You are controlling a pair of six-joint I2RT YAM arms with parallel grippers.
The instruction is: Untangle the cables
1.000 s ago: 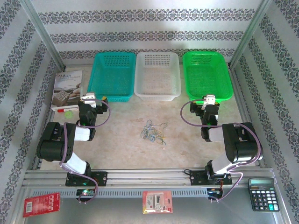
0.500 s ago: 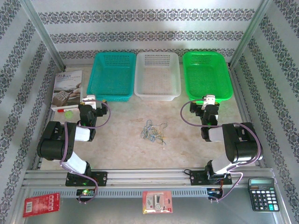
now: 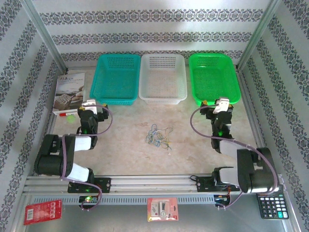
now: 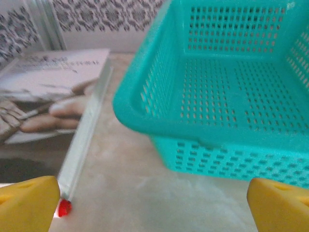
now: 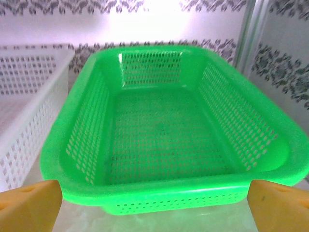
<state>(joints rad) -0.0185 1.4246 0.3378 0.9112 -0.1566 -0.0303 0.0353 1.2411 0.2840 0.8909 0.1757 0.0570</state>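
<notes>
Room is widest in the middle of the table [image 3: 125, 140]. The cables [image 3: 158, 135] lie there in one small knot of whitish, dark and yellow loops, well apart from both grippers. Three baskets close off the far edge side by side: a teal basket [image 3: 116, 77], a white basket [image 3: 162, 77] and a green basket [image 3: 215, 77]. The left gripper [image 4: 154, 203] hangs near the teal basket's near left corner, its yellow fingers [image 4: 26, 203] spread wide and holding nothing. The right gripper [image 5: 154, 205] faces the green basket's near wall, its fingers [image 5: 277, 205] likewise wide apart and holding nothing. A book [image 3: 69, 89] and a white marker [image 4: 84, 140] with a red tip lie just left of the left gripper. A calculator [image 3: 274, 205] sits by the right arm's base.
</notes>
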